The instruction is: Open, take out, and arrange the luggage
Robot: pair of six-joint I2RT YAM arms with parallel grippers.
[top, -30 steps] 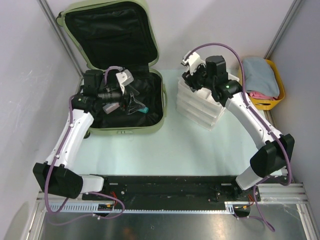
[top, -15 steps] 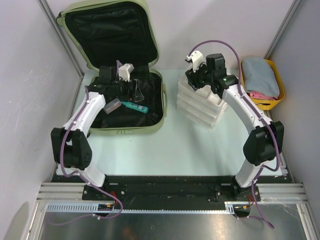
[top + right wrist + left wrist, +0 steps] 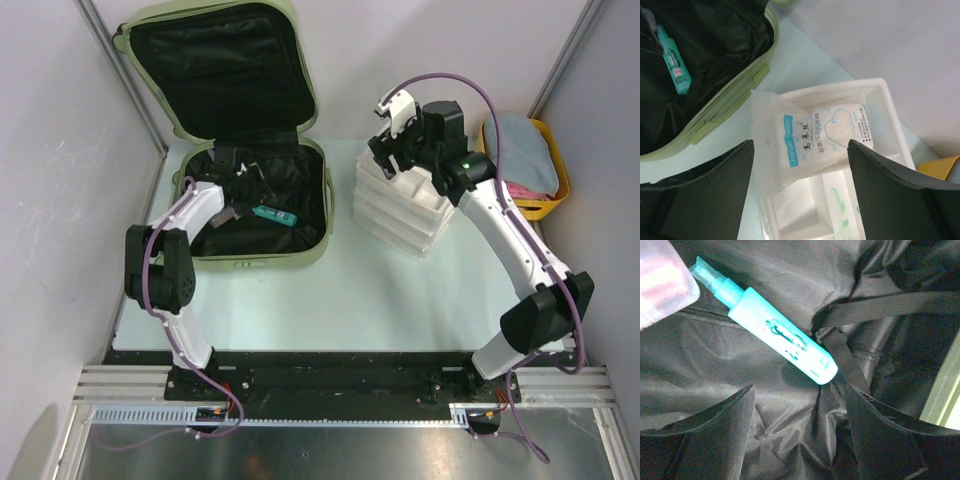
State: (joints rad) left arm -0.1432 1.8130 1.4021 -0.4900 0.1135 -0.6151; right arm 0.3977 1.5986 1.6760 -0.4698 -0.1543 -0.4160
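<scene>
The luggage (image 3: 250,255), a pale green hard-shell suitcase, lies open at the back left with its lid (image 3: 215,60) propped upright. On its black lining lies a teal spray bottle (image 3: 275,215) (image 3: 775,332). My left gripper (image 3: 240,180) (image 3: 797,387) hovers open just short of the bottle, with only lining between its fingers. My right gripper (image 3: 395,150) (image 3: 800,141) is open above a white divided tray (image 3: 400,215). A white cotton-pad packet (image 3: 810,142) rests in the tray's end compartment, between the spread fingers.
A yellow tub (image 3: 545,205) with folded blue and pink cloths stands at the back right. A black elastic strap (image 3: 880,305) crosses the lining beside the bottle. A translucent pinkish item (image 3: 660,280) lies near the bottle's cap. Walls close in on the left and right.
My right jaws have spread wide and the cotton-pad packet now lies in the tray. My left gripper has come down into the suitcase, close to the teal bottle.
</scene>
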